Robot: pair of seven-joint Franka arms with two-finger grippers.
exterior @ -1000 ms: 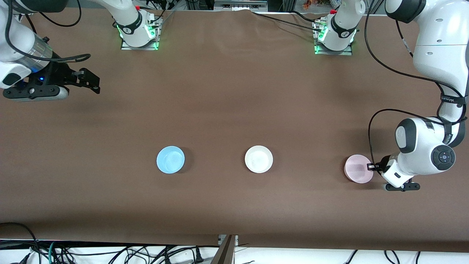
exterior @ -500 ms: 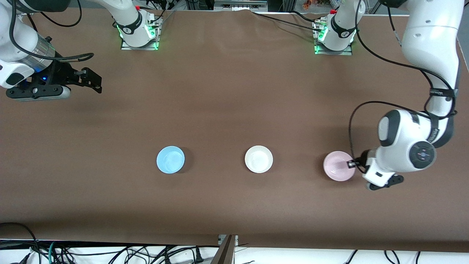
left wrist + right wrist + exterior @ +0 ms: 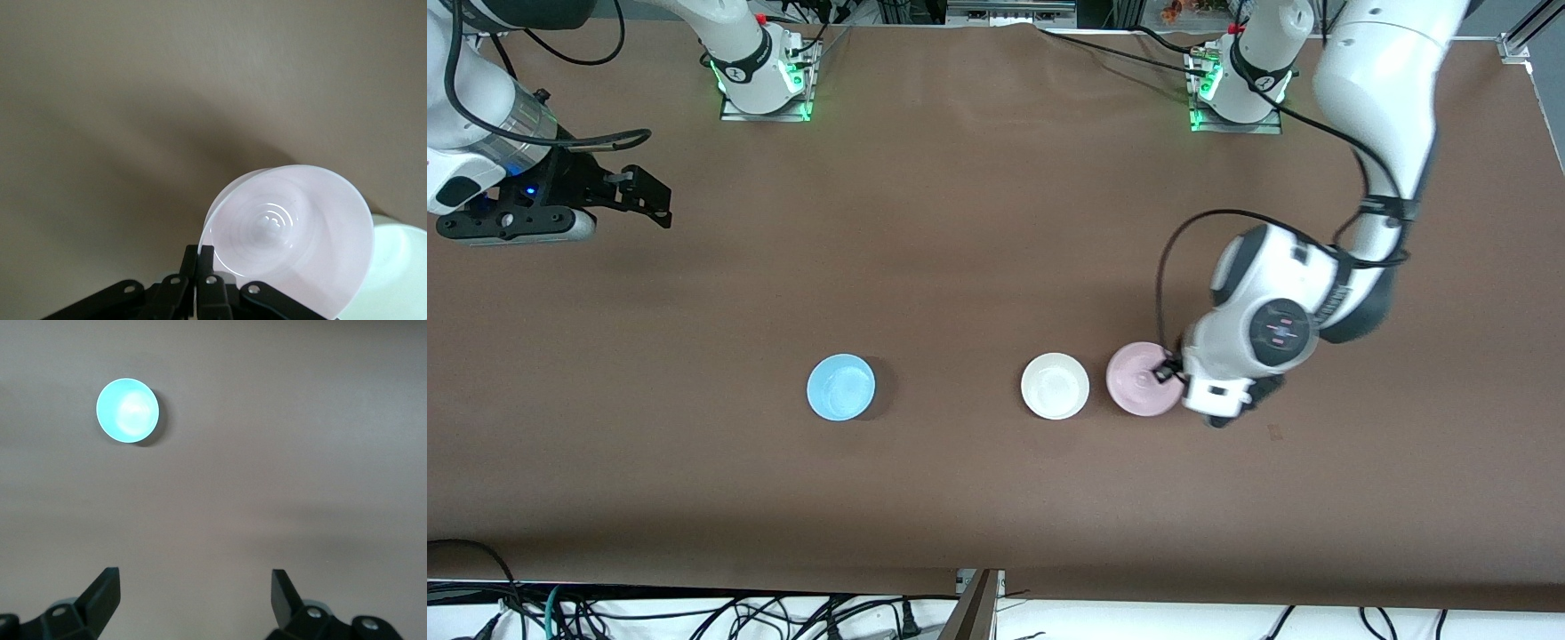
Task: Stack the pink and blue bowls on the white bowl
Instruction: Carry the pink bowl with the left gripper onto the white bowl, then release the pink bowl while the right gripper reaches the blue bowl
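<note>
The white bowl (image 3: 400,267) is cut off in the left wrist view.

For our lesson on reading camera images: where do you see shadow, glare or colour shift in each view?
Front view: soft shadow beside the blue bowl, green lamp glow at both arm bases. Left wrist view: the pink bowl, pinched at its rim by the left gripper, shows ring-shaped glare and casts a broad shadow. Right wrist view: the blue bowl looks washed-out cyan past the open right gripper.

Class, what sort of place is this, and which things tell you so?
Probably a robotics lab: two arms bolted to a brown-covered table, loose cables along its edge, and plain plastic bowls laid out as test props.
</note>
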